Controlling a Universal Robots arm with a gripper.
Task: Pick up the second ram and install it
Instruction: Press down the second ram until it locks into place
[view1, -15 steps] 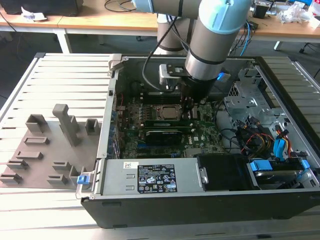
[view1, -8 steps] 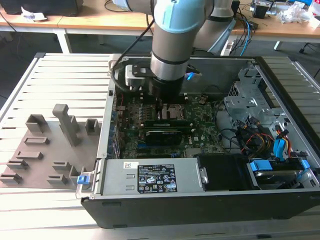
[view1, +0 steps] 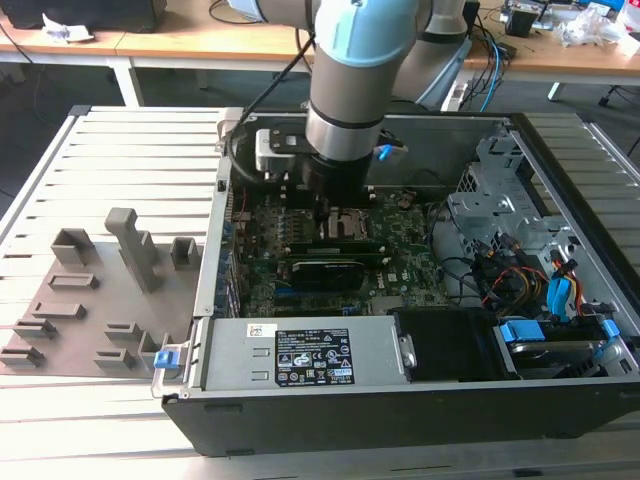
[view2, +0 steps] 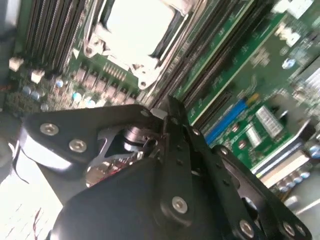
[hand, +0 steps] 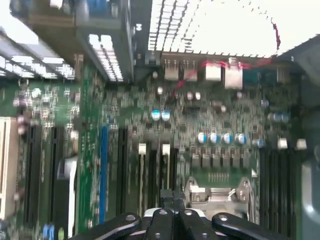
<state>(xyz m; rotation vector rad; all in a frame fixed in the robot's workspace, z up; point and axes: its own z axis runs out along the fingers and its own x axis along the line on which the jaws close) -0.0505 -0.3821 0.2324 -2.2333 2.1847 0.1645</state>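
Observation:
My gripper (view1: 328, 205) hangs inside the open computer case (view1: 560, 160), low over the green motherboard (view1: 400, 250) beside the square metal-framed CPU socket (view1: 348, 222). In both wrist views the two black fingers meet at their tips (view2: 170, 106) (hand: 172, 197), shut, just above the long dark memory slots (hand: 152, 170) (view2: 200, 75) next to the socket (view2: 140, 25) (hand: 217, 192). The second ram is hidden: I can make out no green stick between or below the fingertips.
A grey plate with upright plastic blocks (view1: 110, 290) lies on the slatted table at the exterior view's left. Inside the case are the power supply (view1: 300, 355), a metal drive cage (view1: 500, 190) and coloured cables (view1: 540, 280). Desks stand behind.

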